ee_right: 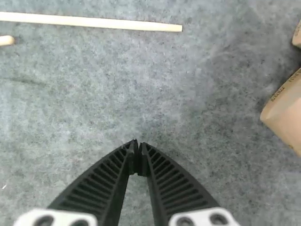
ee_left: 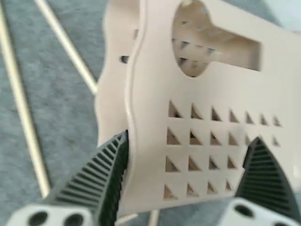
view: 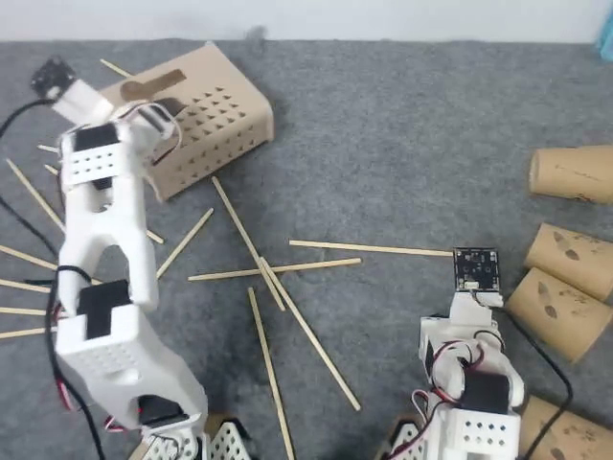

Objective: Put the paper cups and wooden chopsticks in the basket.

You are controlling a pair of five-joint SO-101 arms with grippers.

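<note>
Grey felt-covered counter, with a pale wall strip along its far edge. Left hand: fingers wide apart, set astride the perforated end wall of the beige basket, which the high view shows tipped on its side; the left wrist view adds the handle cut-out and triangular holes. Right hand: fingers pressed together, holding nothing, over bare felt. One wooden chopstick lies ahead of its tips. Other wooden chopsticks are scattered between the two arms. Four paper cups lie on their sides, off to the right hand's outer side.
</note>
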